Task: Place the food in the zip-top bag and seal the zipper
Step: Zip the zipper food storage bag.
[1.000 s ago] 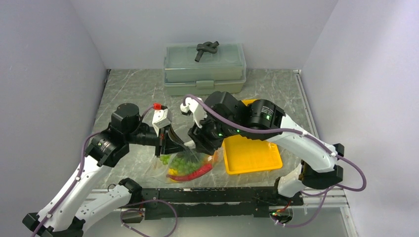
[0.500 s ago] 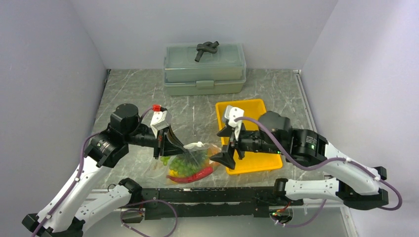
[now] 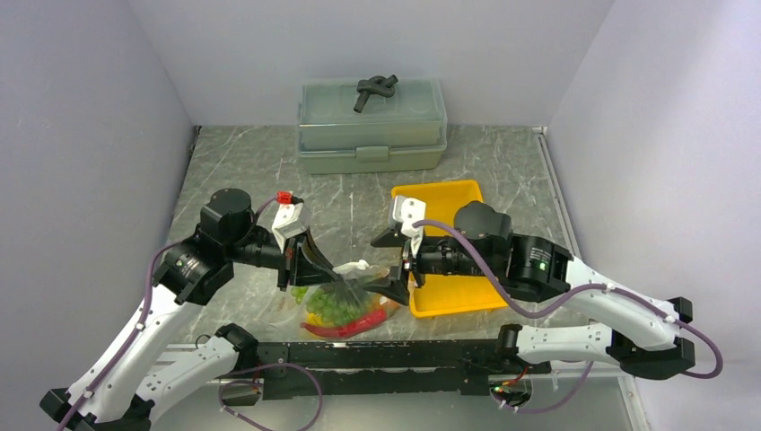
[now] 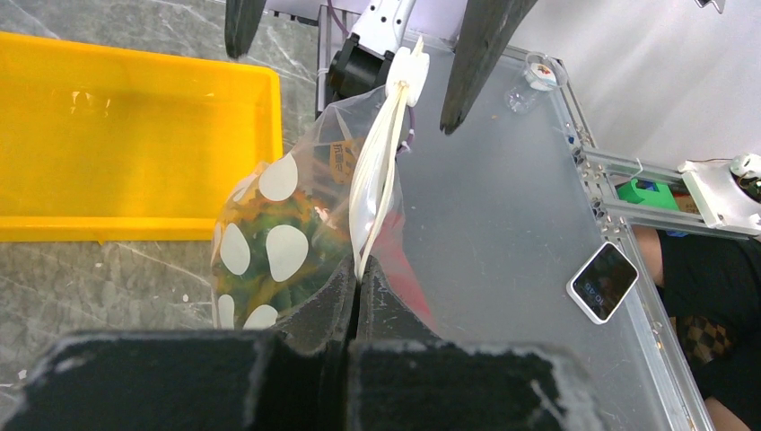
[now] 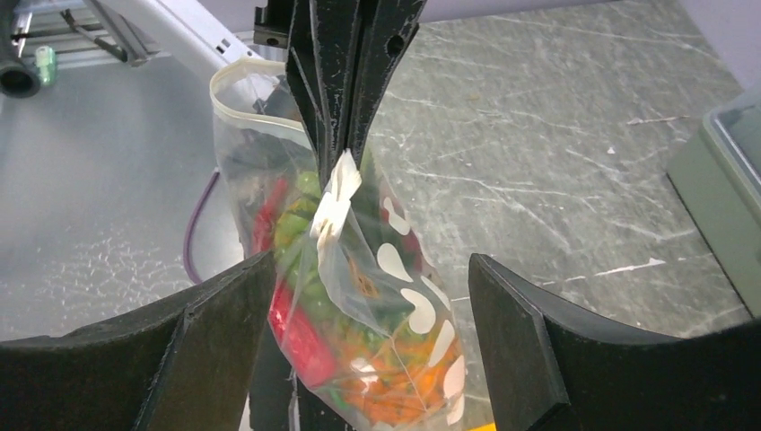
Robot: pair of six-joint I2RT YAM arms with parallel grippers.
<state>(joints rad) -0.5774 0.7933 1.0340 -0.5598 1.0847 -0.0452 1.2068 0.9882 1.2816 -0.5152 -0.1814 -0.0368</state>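
The clear, crinkly zip-top bag point(image 3: 345, 301), already packed with toy food, hung low in the centre of the top view, just left of the yellow rectangular tray point(image 3: 462, 292). The left gripper point(image 4: 357, 285) was pinching one end of its whitish zipper strip point(image 4: 377, 180). In the last half second the right gripper point(image 3: 393, 267) had slid left from the tray, its jaws spread wide on either side of the strip's free end, so sealing looked next. Only the right wrist view, at upper left, showed the strip looping open and the mouth unsealed.
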